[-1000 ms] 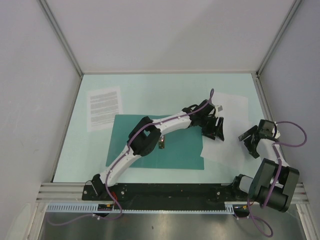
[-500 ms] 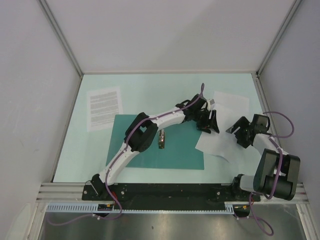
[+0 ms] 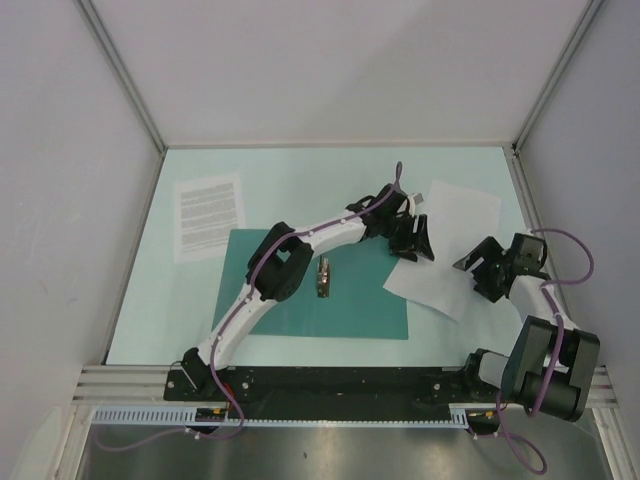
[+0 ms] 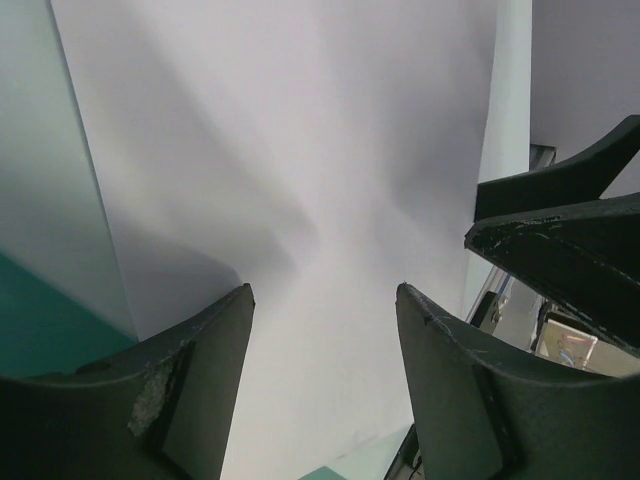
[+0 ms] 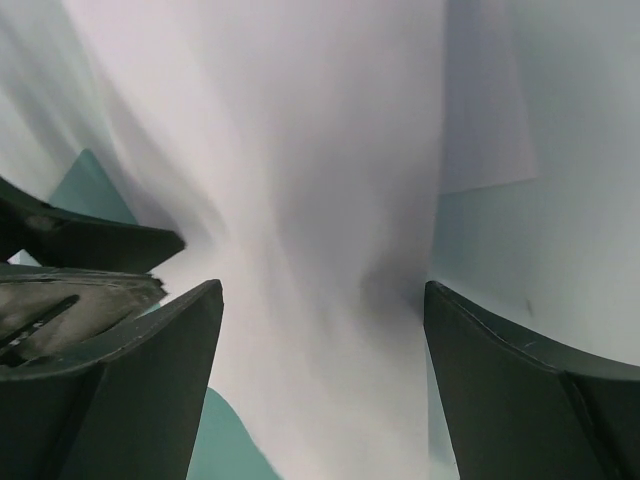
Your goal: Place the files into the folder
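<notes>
Left gripper (image 3: 412, 243) and right gripper (image 3: 480, 268) gape wide, empty, blank sheet (image 3: 445, 235) between them; printed sheet (image 3: 208, 215) well left of both. Neither file is in the folder (image 3: 360, 300) yet.

Hiding a diagonal strip of the flat teal-green card folder (image 3: 370, 305) under the white left arm (image 3: 335, 235). Rendering text on the printed white paper sheet (image 3: 209, 215) too small to read. Cropping the nearly blank white sheet (image 4: 300, 150) at both wrist views' edges.
</notes>
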You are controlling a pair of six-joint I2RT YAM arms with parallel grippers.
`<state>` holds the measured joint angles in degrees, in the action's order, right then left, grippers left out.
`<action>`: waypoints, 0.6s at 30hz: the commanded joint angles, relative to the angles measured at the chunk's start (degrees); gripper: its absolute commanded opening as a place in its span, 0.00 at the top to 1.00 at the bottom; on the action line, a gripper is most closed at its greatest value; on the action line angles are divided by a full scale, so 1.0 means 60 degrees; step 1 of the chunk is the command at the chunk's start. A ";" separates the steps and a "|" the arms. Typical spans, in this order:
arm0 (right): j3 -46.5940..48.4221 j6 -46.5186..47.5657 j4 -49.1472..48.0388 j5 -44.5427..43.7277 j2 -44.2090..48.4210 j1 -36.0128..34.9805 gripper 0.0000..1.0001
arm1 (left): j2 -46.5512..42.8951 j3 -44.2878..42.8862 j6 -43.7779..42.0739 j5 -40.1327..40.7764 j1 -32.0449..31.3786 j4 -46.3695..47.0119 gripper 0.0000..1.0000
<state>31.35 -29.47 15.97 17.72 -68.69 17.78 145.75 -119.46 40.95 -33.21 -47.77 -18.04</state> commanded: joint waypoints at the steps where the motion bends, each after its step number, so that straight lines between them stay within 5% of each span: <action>1: 0.0121 0.0152 0.0342 -0.0024 -0.0168 0.0361 0.15 | 0.0449 0.0134 -0.0394 0.0760 0.0315 -0.0684 0.32; 18: -0.1226 -0.0581 -0.2573 0.2716 0.0152 0.0874 0.16 | 0.0303 0.0632 -0.0233 0.0804 0.0315 -0.0450 0.33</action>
<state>24.99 -31.14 5.45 30.30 -70.22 22.81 145.80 -118.69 41.15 -33.82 -46.61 -16.84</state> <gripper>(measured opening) 0.849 0.670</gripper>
